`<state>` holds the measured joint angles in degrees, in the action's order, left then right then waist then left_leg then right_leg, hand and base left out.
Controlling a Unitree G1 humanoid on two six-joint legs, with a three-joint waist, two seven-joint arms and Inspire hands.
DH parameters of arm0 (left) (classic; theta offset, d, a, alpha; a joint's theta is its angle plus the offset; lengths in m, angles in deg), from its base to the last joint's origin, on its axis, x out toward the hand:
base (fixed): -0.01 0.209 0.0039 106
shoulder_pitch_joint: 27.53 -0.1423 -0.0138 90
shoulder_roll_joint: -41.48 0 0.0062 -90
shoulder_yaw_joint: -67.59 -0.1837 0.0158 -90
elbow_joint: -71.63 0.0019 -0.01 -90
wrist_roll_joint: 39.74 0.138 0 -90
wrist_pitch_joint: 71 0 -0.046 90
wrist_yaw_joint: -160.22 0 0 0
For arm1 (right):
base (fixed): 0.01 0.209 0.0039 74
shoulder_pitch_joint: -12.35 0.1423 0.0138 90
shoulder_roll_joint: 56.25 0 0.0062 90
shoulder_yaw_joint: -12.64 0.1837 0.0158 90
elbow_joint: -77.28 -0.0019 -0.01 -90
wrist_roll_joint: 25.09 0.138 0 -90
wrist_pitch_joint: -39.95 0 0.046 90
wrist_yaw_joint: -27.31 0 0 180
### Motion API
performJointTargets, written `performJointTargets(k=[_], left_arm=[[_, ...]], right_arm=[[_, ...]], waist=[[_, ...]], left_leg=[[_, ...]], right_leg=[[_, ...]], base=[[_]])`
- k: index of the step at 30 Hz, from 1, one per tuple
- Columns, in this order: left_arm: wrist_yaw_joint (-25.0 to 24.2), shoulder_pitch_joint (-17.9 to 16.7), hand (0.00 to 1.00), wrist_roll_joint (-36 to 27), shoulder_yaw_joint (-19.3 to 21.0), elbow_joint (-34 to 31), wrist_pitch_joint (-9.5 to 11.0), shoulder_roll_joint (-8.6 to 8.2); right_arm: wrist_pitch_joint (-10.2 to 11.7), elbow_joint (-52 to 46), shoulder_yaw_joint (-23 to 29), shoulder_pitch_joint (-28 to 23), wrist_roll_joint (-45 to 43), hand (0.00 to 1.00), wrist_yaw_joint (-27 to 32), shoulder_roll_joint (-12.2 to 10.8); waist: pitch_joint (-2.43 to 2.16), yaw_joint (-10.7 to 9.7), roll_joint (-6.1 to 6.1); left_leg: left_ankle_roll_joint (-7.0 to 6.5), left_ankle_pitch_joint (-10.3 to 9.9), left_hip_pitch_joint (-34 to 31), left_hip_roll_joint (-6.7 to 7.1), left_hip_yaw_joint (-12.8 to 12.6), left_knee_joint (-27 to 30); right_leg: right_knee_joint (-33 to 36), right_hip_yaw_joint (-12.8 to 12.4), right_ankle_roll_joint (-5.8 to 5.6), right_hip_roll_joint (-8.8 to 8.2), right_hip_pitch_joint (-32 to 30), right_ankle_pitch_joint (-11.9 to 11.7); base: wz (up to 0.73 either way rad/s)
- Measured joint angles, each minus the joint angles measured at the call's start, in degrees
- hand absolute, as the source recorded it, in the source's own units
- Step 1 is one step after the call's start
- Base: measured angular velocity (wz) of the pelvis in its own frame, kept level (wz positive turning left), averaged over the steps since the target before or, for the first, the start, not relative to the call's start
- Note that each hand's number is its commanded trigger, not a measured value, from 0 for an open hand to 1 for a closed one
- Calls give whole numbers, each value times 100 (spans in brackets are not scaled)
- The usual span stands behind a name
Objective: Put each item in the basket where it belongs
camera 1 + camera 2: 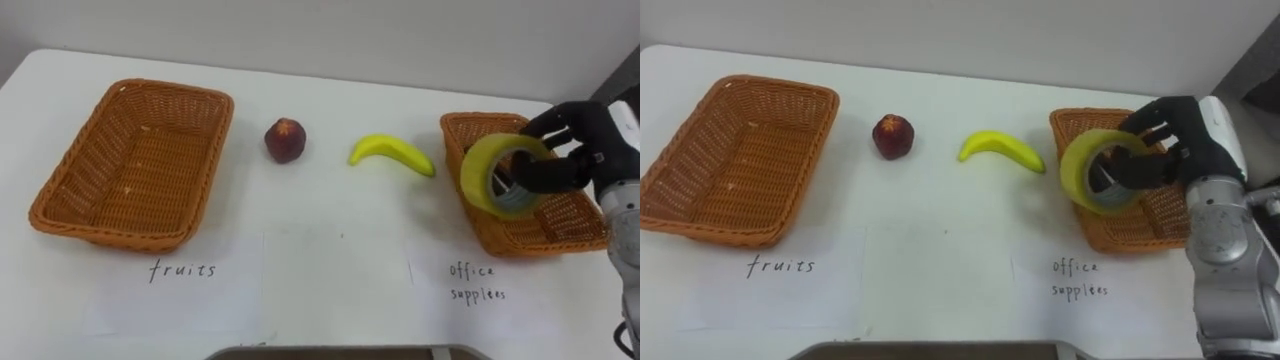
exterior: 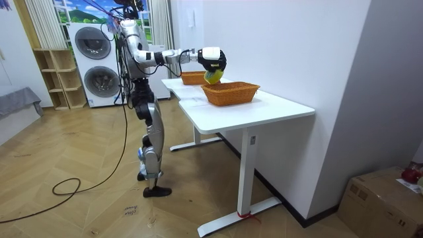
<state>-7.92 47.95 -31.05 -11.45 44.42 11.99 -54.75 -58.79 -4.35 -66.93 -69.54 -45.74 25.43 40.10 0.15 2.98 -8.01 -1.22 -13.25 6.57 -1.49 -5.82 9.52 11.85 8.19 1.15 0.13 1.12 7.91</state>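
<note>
Right hand (image 1: 580, 140) holds tape roll (image 1: 478, 178) on edge, hole facing the robot

The tape roll (image 1: 478, 172) and robot hand (image 1: 585, 135) hide much of the inside of the right basket (image 1: 520, 240).

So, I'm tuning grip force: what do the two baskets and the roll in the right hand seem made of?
Fruits basket and office supplies basket: woven wicker or rattan, matt orange-brown, by the visible weave; possibly a plastic imitation. Tape roll in the right hand: smooth yellowish plastic film wound in a thick ring, likely packing tape; the core material is unclear.
</note>
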Motion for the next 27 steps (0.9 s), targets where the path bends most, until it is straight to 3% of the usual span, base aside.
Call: performJointTargets(k=[12,18,27], left_arm=[[-26,-24,0,64,0,-15,-76,-8],[-27,-73,0,69,0,-23,-155,-31],[-135,-129,0,84,5,-53,-174,-31]], right_arm=[[-7,0,76,-1,94,100,0,-1],[-10,18,131,-5,76,100,0,-1],[-12,38,205,-58,35,100,0,-1]], waist=[[-4,-123,18],[-29,-135,55],[-31,-118,60]], left_leg=[[0,0,5,-4,-8,-23],[-1,1,7,-10,16,-17],[-1,1,11,-12,17,-6]], right_leg=[[-14,15,-3,2,-3,-2],[-11,-1,-3,-1,-1,-2],[-6,-3,-3,-1,-3,-2]], base=[[0],[0],[0]])
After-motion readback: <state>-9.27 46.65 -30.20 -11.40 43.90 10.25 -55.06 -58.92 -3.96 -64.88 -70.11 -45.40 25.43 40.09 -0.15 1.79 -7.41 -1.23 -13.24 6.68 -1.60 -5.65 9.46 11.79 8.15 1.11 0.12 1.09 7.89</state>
